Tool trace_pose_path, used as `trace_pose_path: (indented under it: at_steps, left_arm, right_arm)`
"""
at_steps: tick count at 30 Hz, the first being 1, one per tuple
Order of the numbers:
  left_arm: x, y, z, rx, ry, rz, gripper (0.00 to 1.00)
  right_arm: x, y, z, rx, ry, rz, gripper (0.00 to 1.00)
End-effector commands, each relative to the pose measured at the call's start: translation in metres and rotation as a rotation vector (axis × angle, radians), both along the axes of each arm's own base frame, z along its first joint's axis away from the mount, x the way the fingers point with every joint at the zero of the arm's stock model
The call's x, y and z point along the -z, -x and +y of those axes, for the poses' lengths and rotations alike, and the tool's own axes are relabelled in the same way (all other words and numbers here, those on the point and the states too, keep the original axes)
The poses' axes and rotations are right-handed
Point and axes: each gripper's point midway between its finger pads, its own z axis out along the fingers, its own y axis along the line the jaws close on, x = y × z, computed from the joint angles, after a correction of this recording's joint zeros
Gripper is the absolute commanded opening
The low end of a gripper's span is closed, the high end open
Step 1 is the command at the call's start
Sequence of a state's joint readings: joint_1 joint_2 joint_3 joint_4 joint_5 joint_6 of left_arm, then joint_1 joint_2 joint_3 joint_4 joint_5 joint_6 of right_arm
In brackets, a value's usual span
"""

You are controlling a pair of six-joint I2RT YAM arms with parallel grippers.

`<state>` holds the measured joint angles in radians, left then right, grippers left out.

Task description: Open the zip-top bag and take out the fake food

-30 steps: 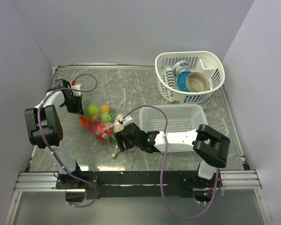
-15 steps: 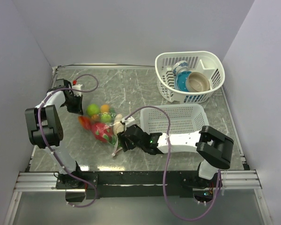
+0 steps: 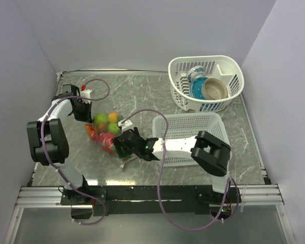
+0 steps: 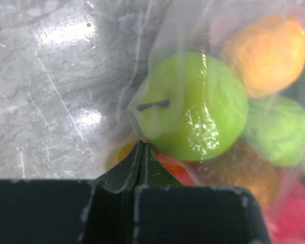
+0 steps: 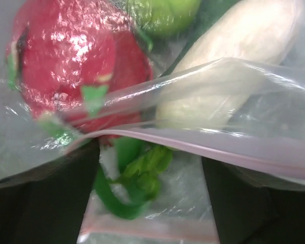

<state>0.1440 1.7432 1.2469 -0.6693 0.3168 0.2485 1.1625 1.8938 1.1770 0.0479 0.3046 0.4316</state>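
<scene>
— Where does the zip-top bag (image 3: 105, 134) lie?
— On the marbled table (image 3: 142, 96), left of the rectangular basket (image 3: 190, 129), the fake food (image 3: 101, 119) inside.
— And the pincers?
— The left gripper (image 4: 141, 145) is closed, tips against the bag's film. The right gripper (image 3: 117, 146) gapes wide, astride the pink zip strip (image 5: 234, 147).

No legible text or markings anywhere

Look far right: oval white slotted basket (image 3: 205, 58) holds blue-patterned cup (image 3: 194, 74) and tan bowl (image 3: 215, 89), touching. Just in front of it you have rectangular white slotted basket (image 3: 189, 128). Both sit on grey marbled table (image 3: 142, 94).
</scene>
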Motion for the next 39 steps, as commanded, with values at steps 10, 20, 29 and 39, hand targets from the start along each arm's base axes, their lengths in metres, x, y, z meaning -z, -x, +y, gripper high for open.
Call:
trace_pose_path:
  at_steps: [10,20,29,39]
  left_arm:
    - [-0.035,0.017,-0.019,0.062,0.04,-0.06,0.01]
    - [-0.04,0.024,-0.022,0.076,0.048,-0.057,0.01]
    - [-0.041,0.02,-0.014,0.058,0.0,-0.078,0.01]
    - [-0.04,0.001,0.006,-0.003,-0.035,-0.095,0.01]
  right_arm:
    - [0.032,-0.029,-0.025,0.224,0.19,-0.052,0.83]
    - [0.023,-0.025,-0.02,0.222,0.079,-0.049,0.37]
    - [-0.009,-0.008,-0.038,0.172,0.06,-0.048,0.0]
    - [-0.087,0.034,-0.071,0.028,-0.067,-0.005,0.0]
